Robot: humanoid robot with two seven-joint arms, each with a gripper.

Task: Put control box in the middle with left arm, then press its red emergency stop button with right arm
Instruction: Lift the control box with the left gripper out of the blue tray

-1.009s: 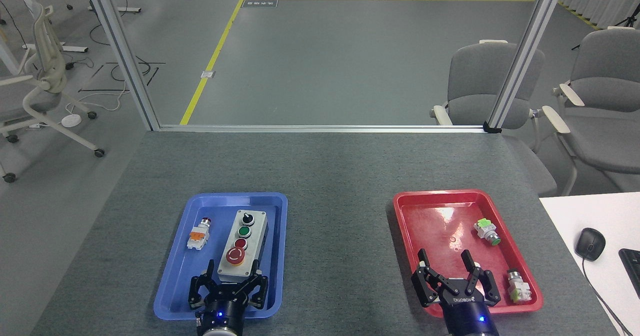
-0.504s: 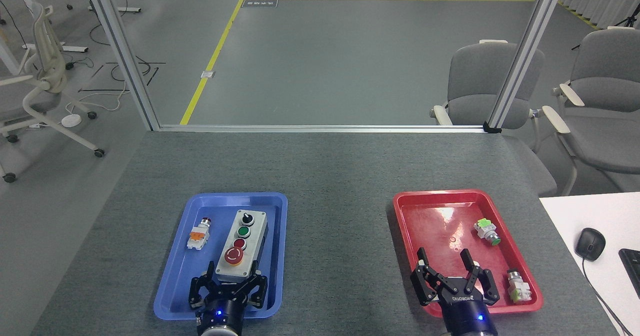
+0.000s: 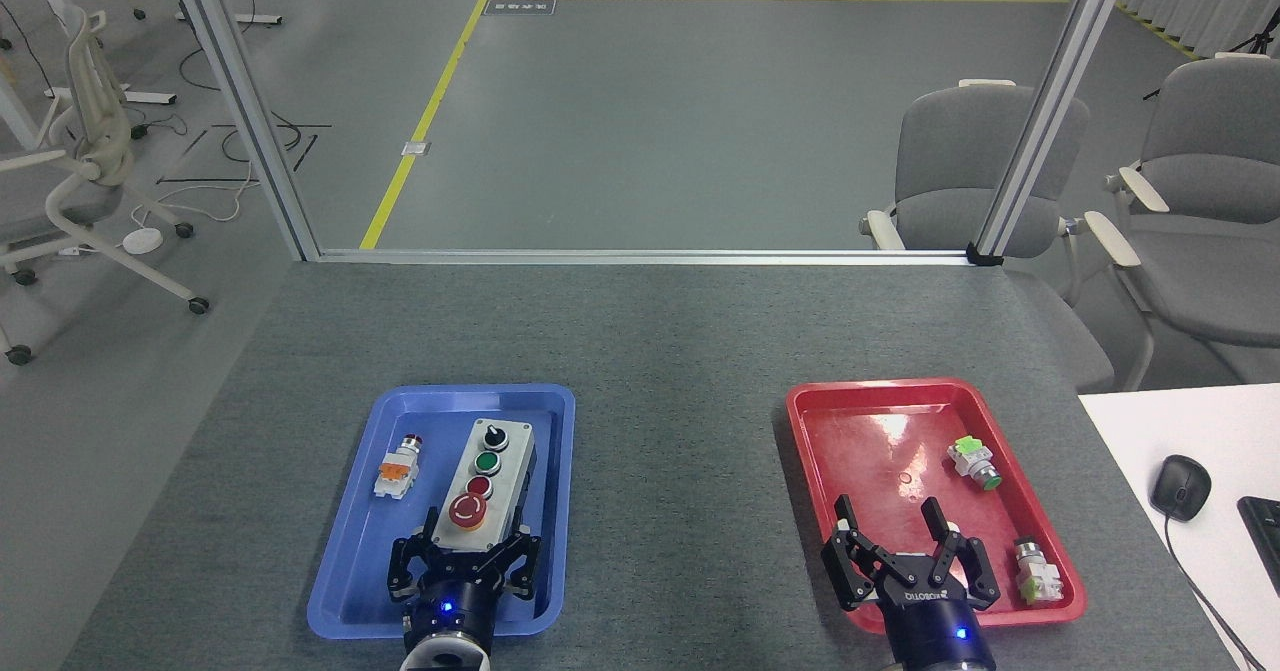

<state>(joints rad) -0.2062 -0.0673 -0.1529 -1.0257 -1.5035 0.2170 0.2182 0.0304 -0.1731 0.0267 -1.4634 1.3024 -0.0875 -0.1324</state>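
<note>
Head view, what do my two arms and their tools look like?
Both tools are black, with two jointed fingers on round black wrists, each with a small blue light. The right tool carries white lettering below the fingers and pale bits at the base of the fingertips. The left tool shows no lettering here.

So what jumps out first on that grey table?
Two bright trays: a blue tray at the left and a red tray at the right. In the blue one lies a grey control box, its big red emergency stop button nearest the left tool, whose fingers flank the box's near end. The right tool hangs open over the red tray.
</note>
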